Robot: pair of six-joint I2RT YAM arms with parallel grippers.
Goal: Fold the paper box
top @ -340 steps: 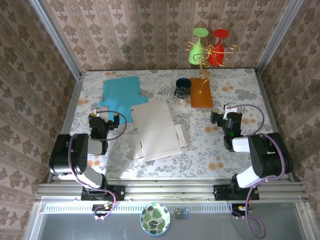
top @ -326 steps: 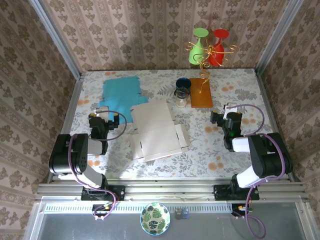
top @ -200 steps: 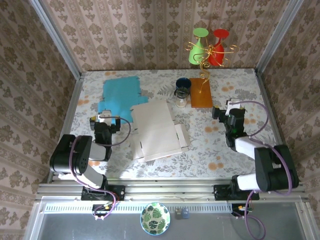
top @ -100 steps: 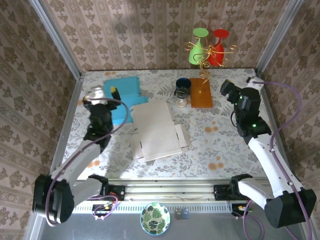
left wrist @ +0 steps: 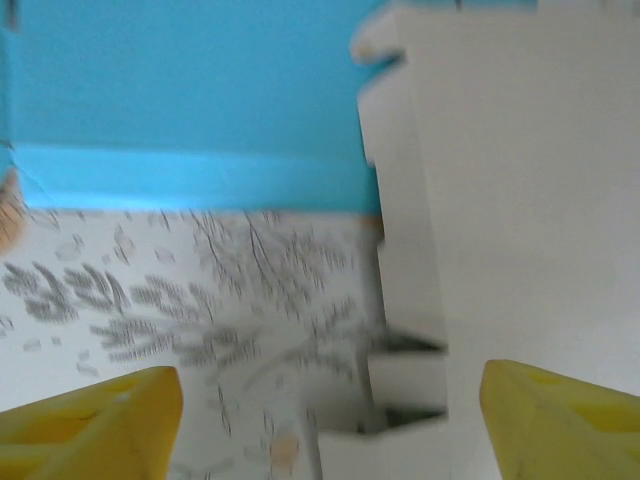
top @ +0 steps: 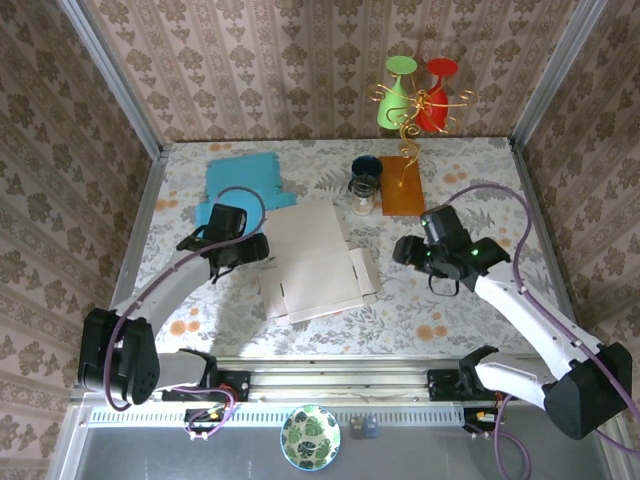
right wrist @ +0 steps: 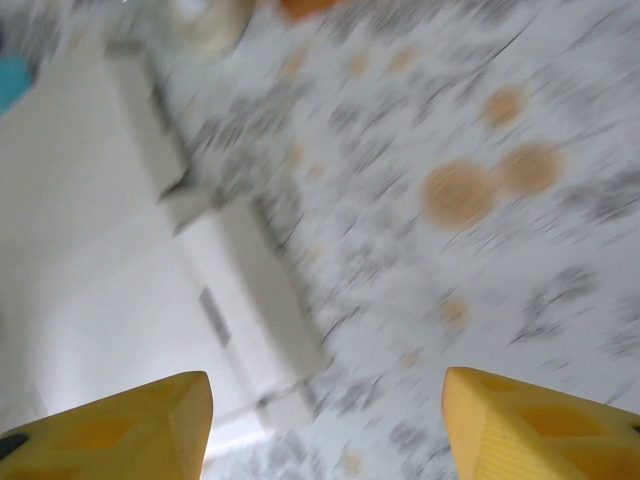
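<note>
Desk [top: 470, 300]: floral-patterned, walled on three sides.
Paper box [top: 315, 262]: white, lay unfolded and flat at the desk's middle, far-left corner against the blue sheet.
Blue sheet [top: 240, 180]: lay flat, far left.
Left pincer [top: 258, 250]: fingers apart, holding nothing, at the box's left edge.
Right pincer [top: 402, 250]: fingers apart, holding nothing, just right of the box.

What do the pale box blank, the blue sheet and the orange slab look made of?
The pale box blank looks like thin matte card, judging by its die-cut tabs and creases. The blue sheet seems the same card, matte, with cut notches. The orange slab looks rigid and smooth: plastic or lacquered wood, unclear.
</note>
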